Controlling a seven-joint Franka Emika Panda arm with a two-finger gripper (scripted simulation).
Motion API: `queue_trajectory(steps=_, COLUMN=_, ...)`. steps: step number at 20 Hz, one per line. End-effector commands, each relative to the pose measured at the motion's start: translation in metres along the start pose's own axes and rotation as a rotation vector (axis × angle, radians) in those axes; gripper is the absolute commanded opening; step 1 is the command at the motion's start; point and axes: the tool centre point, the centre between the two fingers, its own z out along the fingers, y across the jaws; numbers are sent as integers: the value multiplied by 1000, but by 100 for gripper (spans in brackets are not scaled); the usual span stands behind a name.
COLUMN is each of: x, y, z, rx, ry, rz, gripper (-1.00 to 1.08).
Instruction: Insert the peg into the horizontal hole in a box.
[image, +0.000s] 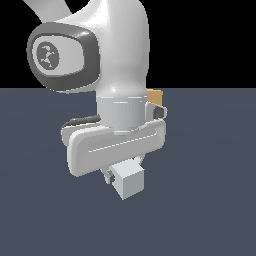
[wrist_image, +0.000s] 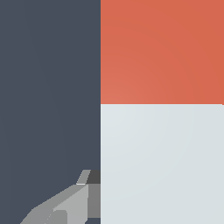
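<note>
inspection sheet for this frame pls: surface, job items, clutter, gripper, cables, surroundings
Surface: dark blue-grey floor, plain and flat.
Job's things: peg fills the right half or so of the wrist view, orange-red part meeting the pale grey part; its pale end pokes out under the hand in the exterior view. Box shows only as a tan corner behind the arm; the hole is hidden.
Clutter: nothing seen.
Grippers: gripper is at the peg; one finger lies against the peg's side. The other finger is hidden, so grip cannot be confirmed.
Cables: nothing seen.
Surroundings: black background above the floor line.
</note>
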Motion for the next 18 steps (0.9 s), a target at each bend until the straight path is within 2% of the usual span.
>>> queue_trajectory(steps=1, x=-1, y=0, z=0, rx=0, ry=-1, rz=0, gripper=-100)
queue_trajectory(steps=10, x=4, y=3, z=-5, rx=0, ry=0, rz=29, gripper=-100)
queue_trajectory(steps=18, x=20, y=16, z=-22, rx=-1, ry=0, rz=130, gripper=-100)
